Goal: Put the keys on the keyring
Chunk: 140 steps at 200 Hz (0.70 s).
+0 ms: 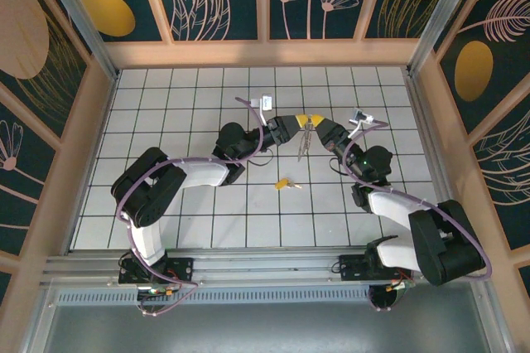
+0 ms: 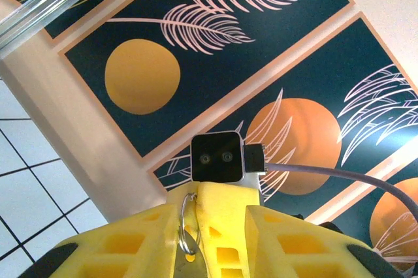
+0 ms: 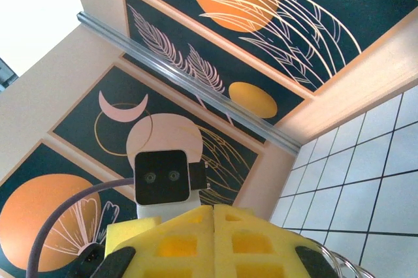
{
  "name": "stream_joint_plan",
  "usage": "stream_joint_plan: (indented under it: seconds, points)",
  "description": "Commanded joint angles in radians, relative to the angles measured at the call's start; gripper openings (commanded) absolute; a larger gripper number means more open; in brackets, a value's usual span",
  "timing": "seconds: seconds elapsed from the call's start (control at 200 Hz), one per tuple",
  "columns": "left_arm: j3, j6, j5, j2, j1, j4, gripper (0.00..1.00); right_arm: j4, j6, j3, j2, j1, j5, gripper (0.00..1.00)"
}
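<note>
The keyring (image 2: pixel 180 229) hangs just beside your closed right end effector (image 3: pixel 212 239), whose tips sit between the left end effector's (image 1: pixel 304 119) parted jaws.

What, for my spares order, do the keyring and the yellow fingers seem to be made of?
Keyring: metal, probably steel. It is a thin silvery wire with bright glints, and it looks doubled like a split ring.
Fingers: rigid plastic, possibly printed. They are opaque yellow with a matte surface, rectangular pockets sunk into the face, and no metallic shine.
</note>
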Motion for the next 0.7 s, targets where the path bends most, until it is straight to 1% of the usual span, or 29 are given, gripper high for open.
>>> stream_joint_plan:
  seconds: [0.0,0.225,0.36,0.626,0.696]
  points:
    - [0.019,-0.008,0.004,0.015,-0.008,0.056,0.32,0.087,0.011,0.031,0.004,0.01,0.009,0.0]
    - [0.012,-0.012,0.005,0.02,-0.011,0.062,0.28,0.086,0.009,0.036,0.01,0.011,0.011,0.0]
    - [0.009,-0.013,0.007,0.021,-0.013,0.069,0.23,0.087,0.009,0.034,0.015,0.011,0.011,0.0]
    - [-0.001,-0.013,0.01,0.019,-0.013,0.076,0.22,0.087,0.008,0.034,0.021,0.01,0.017,0.0]
    - [-0.003,-0.014,0.012,0.019,-0.013,0.078,0.18,0.087,0.008,0.036,0.023,0.01,0.017,0.0]
